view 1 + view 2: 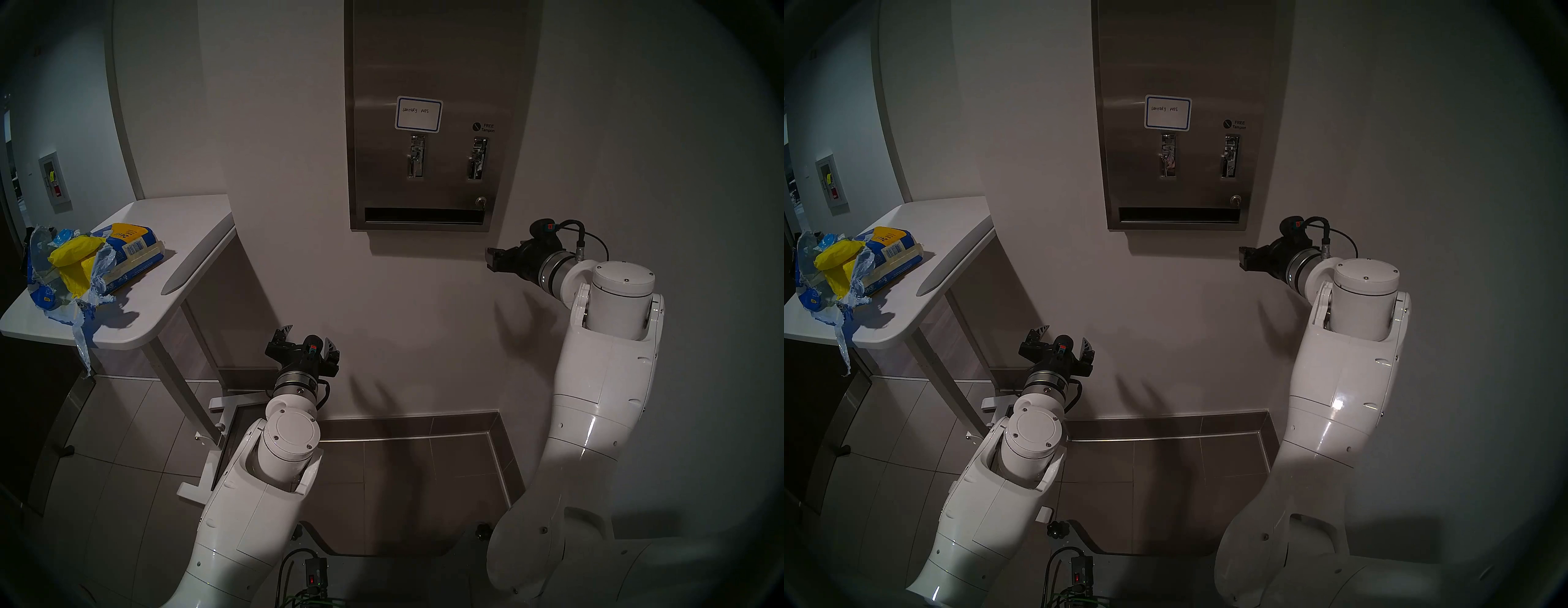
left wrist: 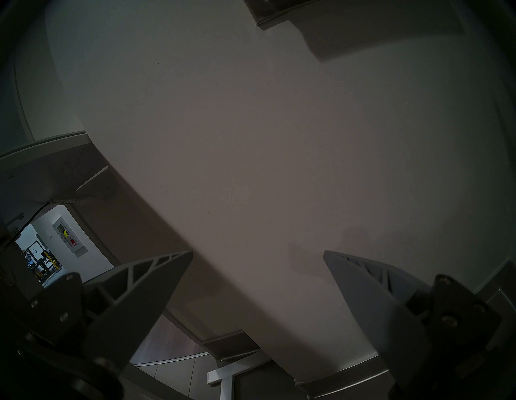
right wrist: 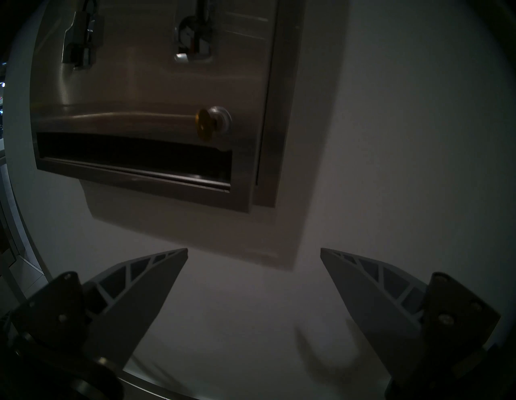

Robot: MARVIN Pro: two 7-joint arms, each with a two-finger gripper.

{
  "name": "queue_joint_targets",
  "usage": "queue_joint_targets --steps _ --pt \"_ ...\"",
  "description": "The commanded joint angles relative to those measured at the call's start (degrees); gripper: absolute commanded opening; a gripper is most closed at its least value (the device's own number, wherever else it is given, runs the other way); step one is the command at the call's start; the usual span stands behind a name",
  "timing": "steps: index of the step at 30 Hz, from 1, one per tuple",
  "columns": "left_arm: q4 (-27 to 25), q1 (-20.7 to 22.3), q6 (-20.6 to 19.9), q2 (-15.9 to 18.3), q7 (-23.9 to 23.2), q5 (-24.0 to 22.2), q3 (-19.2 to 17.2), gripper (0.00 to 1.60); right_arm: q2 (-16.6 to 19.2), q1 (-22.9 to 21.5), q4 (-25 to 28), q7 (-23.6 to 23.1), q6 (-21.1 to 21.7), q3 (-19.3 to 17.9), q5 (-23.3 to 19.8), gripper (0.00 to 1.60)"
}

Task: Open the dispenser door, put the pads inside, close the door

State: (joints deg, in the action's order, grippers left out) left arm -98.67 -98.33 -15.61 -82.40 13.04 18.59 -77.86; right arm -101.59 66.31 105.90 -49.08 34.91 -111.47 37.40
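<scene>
The dispenser door (image 1: 437, 63) (image 1: 1187, 55) (image 3: 139, 92) is a brushed-steel panel on the wall, lying flat against its cabinet. It carries a blue-bordered label (image 1: 419, 114), two chrome lever slots, a round lock (image 3: 213, 121) and a dark bottom slot (image 3: 134, 152). Yellow pads (image 1: 74, 259) (image 1: 835, 257) lie in a torn pack on the white table at the left. My right gripper (image 1: 492, 259) (image 1: 1244, 257) (image 3: 254, 250) is open and empty, just below and right of the door's lower right corner. My left gripper (image 1: 307, 335) (image 1: 1063, 337) (image 2: 258, 252) is open and empty, low, facing bare wall.
A blue-and-yellow plastic pack (image 1: 127, 254), torn open, lies on the white table (image 1: 178, 237), whose legs (image 1: 169, 373) stand left of my left arm. The grey baseboard (image 1: 407, 429) runs along a tiled floor. The dispenser's underside (image 2: 273, 16) shows at the top of the left wrist view.
</scene>
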Motion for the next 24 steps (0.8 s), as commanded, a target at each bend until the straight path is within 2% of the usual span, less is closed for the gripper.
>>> queue_joint_targets --steps 1,24 --pt "-1.8 1.1 0.5 0.0 0.1 0.1 -0.1 1.60 -0.1 -4.1 1.1 -0.1 -0.2 1.6 -0.5 1.60" --pt "-1.8 1.1 0.4 0.0 0.2 0.1 -0.1 1.60 -1.4 -7.4 -0.5 0.8 0.7 3.4 -0.7 1.60"
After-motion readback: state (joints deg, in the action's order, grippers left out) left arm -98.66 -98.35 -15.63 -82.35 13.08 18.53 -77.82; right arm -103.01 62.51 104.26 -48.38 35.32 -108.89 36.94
